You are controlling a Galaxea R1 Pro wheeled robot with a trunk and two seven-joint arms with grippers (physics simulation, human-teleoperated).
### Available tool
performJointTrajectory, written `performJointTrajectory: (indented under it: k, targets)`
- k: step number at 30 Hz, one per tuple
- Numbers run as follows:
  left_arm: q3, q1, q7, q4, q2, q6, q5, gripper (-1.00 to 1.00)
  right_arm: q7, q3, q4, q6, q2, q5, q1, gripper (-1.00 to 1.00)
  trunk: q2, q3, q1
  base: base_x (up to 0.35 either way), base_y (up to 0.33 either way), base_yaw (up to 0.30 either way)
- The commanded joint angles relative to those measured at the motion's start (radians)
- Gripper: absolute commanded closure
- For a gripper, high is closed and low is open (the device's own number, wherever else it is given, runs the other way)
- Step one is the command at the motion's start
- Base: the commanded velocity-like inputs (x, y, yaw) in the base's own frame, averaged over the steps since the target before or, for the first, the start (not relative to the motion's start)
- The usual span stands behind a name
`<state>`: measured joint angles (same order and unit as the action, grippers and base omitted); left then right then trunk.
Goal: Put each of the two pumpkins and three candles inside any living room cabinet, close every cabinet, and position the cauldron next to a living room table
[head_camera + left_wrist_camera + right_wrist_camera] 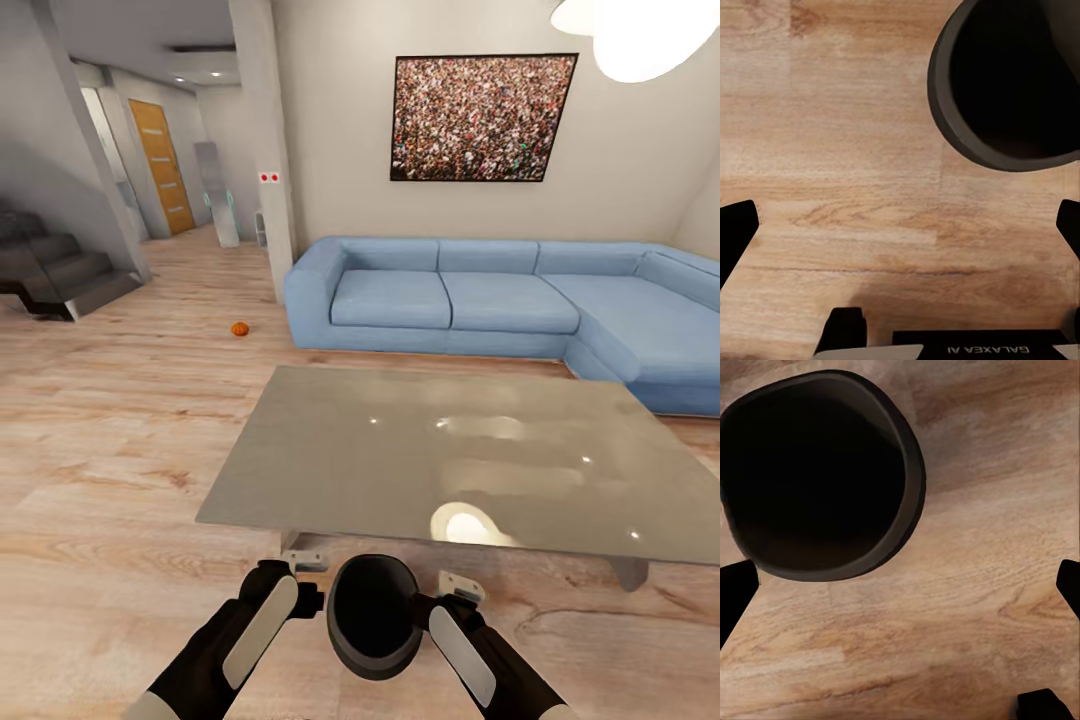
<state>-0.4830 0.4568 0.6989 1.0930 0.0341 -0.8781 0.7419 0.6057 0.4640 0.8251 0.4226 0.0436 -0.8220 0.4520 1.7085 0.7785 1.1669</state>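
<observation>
matte black and round, the cauldron (372, 615) sits on the wooden floor (110, 450) between the two arms, just short of the near edge of the grey table (450, 450). left hand (900, 225) – fingers spread wide, nothing between them, the cauldron's rim off to one side over bare planks. right hand (900, 585) – same story, wide open and empty, the cauldron's dark mouth (814, 472) ahead of its fingertips. in the head view both hands flank the pot, close beside it; whether they touch it i cannot tell. far across the floor, one orange pumpkin (239, 328) lies near the end of the blue sofa (500, 300), well apart from the table.
</observation>
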Motion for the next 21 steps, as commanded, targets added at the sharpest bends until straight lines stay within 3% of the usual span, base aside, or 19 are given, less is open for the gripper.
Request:
performJointTrajectory:
  k: [1,6,10,16,21]
  targets:
    - [-0.013,0.001,0.011,0.001,0.000,-0.001,0.010,-1.00,0.008,0.002,0.002,0.002,-0.001,-0.006,0.001,-1.00,0.000,0.001,0.000,-0.008,0.000,0.266]
    - [-0.054,0.001,0.013,0.001,0.001,-0.001,0.006,-1.00,0.008,0.002,0.002,0.002,-0.001,-0.005,0.001,-1.00,0.000,0.001,0.000,-0.163,-0.076,0.279]
    - [-0.059,0.001,0.013,0.000,0.001,0.000,0.006,-1.00,0.008,0.002,0.003,0.002,-0.001,-0.005,0.001,-1.00,0.000,0.001,0.000,-0.214,-0.126,0.287]
    - [-0.060,0.001,0.013,0.001,0.001,0.001,0.007,-1.00,0.008,0.002,0.002,0.002,-0.001,-0.005,0.001,-1.00,0.000,0.001,0.000,-0.028,-0.019,0.289]
    - [-0.061,0.000,0.014,0.000,0.001,0.001,0.005,-1.00,0.008,0.002,0.002,0.002,-0.001,-0.005,0.001,-1.00,-0.035,-0.015,-0.019,-0.002,-0.001,0.289]
